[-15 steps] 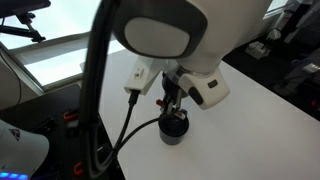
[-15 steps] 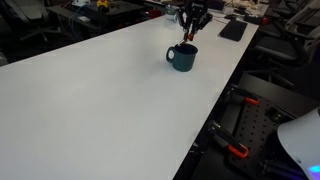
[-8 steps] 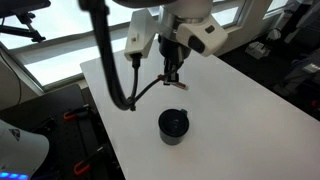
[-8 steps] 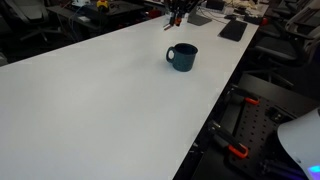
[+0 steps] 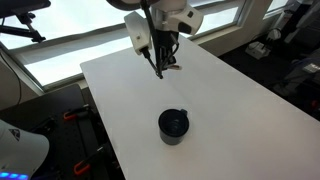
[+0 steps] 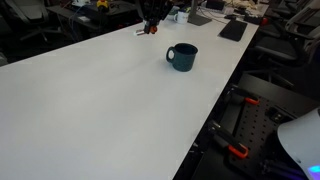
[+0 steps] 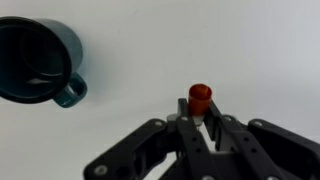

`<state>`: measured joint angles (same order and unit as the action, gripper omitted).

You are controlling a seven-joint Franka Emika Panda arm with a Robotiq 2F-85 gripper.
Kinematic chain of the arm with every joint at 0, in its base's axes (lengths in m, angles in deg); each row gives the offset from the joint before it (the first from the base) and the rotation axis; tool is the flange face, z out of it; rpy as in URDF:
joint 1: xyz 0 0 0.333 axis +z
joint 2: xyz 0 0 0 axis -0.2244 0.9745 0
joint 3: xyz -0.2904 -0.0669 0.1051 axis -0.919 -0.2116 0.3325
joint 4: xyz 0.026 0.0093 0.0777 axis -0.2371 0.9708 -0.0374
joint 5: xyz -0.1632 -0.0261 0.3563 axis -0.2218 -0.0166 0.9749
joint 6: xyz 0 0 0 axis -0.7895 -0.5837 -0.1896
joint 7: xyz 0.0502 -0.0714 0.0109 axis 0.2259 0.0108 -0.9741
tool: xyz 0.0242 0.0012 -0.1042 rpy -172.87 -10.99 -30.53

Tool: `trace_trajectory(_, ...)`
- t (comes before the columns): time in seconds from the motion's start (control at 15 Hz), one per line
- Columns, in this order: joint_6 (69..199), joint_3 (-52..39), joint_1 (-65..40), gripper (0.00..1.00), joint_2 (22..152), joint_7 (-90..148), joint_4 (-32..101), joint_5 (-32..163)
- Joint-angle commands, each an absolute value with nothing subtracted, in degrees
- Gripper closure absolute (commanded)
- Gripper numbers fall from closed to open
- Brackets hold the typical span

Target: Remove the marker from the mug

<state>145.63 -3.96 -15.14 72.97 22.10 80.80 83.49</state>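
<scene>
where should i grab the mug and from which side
Take the mug by its rim wall, coming straight down from above, one finger inside and one outside, away from the handle. It stands upright with its mouth open and looks empty. The tool is shut on the marker, so that goes down first.

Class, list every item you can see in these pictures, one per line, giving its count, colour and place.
table: one, white, fills most of both exterior views
mug: one, dark blue, upright on the table, no marker in it
marker: one, red end showing, gripped in the claw, clear of the mug
flat pad: one, black, at the table's far end
claw: one, black, shut on the marker, above the table away from the mug
</scene>
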Motion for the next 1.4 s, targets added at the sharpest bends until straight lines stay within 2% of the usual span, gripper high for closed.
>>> trace_trajectory(0.0,149.98,-1.69,-14.22,0.95,79.22,16.92,79.86,89.01)
trace_trajectory(0.4,151.98,1.91,-16.66,0.95,87.47,13.26,78.14,93.1)
trace_trajectory(1.0,148.51,2.85,-19.59,0.95,92.69,13.23,74.88,91.28)
trace_trajectory(1.07,147.47,3.15,-19.91,0.56,93.33,13.0,74.43,91.52)
trace_trajectory(1.13,146.55,3.2,-20.11,0.55,93.95,12.93,73.97,91.43)
trace_trajectory(1.33,140.32,2.73,-20.7,0.34,95.83,13.93,71.78,90.6)
